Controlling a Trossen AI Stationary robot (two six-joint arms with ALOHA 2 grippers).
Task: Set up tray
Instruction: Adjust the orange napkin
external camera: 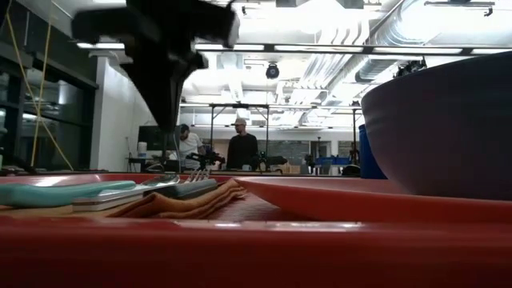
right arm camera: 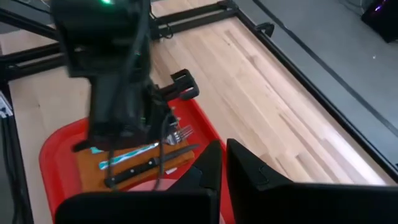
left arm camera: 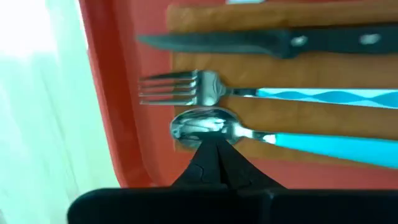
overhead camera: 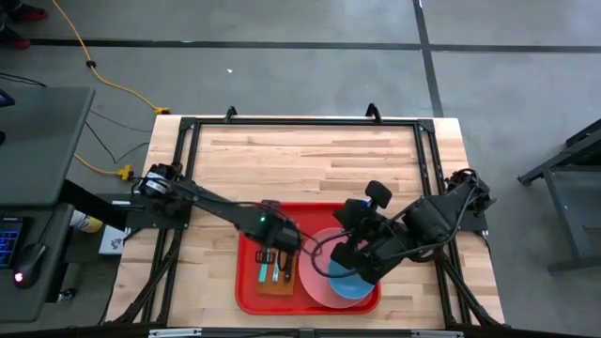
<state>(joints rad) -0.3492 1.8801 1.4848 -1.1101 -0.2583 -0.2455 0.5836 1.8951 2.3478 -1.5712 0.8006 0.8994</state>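
Observation:
The red tray (overhead camera: 246,282) lies near the table's front edge. On its left part an orange-brown napkin (left arm camera: 298,78) lies flat and carries a black-handled knife (left arm camera: 261,40), a fork (left arm camera: 186,88) and a teal-handled spoon (left arm camera: 202,124) side by side. On its right part, a blue bowl (overhead camera: 349,282) stands on a pink plate (overhead camera: 315,282). My left gripper (left arm camera: 214,146) is shut and points down above the spoon's bowl, clear of it in the low view (external camera: 164,96). My right gripper (right arm camera: 224,162) is shut and hovers high over the tray's back part, holding nothing.
Bare wooden tabletop (overhead camera: 310,155) stretches from the tray to the far edge, bordered by a black frame (overhead camera: 300,120). In the low view the tray's near rim (external camera: 240,248) fills the foreground, and two people stand far off in the room behind.

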